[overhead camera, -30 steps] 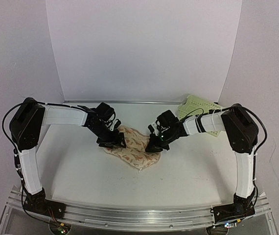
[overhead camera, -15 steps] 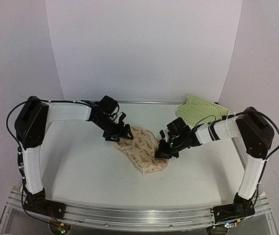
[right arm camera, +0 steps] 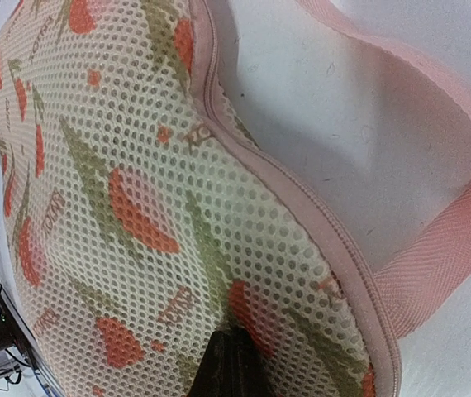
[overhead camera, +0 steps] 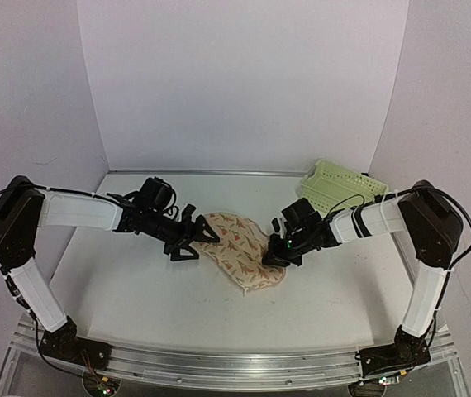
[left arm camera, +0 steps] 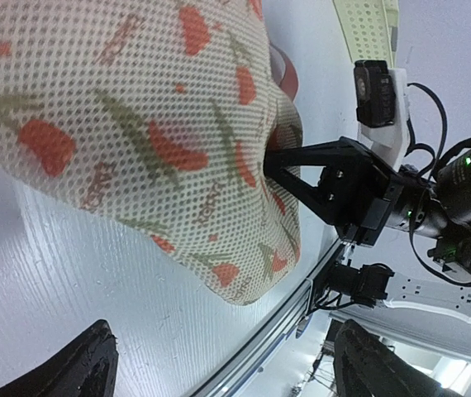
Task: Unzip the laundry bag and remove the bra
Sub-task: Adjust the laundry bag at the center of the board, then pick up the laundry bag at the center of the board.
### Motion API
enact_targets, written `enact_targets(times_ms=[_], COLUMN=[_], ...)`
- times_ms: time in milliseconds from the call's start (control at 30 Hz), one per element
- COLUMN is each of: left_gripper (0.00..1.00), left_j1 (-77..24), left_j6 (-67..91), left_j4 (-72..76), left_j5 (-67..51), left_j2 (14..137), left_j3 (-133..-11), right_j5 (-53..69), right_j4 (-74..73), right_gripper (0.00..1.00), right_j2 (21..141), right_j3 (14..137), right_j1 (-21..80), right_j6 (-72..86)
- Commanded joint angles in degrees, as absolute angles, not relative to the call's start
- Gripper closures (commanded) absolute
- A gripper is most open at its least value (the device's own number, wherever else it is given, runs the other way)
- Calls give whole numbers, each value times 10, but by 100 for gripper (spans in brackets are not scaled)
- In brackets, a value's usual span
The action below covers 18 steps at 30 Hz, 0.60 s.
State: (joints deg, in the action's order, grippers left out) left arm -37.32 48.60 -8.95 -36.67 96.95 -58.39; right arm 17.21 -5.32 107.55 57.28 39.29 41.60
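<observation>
Left gripper (overhead camera: 191, 244): jaws spread wide, empty, just beside the left end of the laundry bag (overhead camera: 240, 248). Right gripper (overhead camera: 275, 258): jaws closed, tips pinching the bag's right edge. Bag: flat on the white table (overhead camera: 136, 289), between both grippers, with a pink strap loop (right arm camera: 434, 273) at its rim. Green basket (overhead camera: 339, 186): back right, apart from the bag.

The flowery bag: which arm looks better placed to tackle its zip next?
Right, probably: the right gripper is shut on the laundry bag beside the pink zip rim; the left gripper hangs open, off the bag.
</observation>
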Motion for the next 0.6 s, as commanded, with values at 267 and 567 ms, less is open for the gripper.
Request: enact_targets(times_ms=[267,567], left_gripper=[11,13], left_j1=[-401,-413], left_j6=[652,689], left_j4=[159,211], left_j5=[-416,-418], left_j2=[1033,1083], left_j3=[-533,-529], right_j5=[134,131], right_j4=[-58,-54], right_gripper=[100,100], right_j2=[1058,1050], right_j3=[557,549], right_j1=[391,391], right_j6=[425,430])
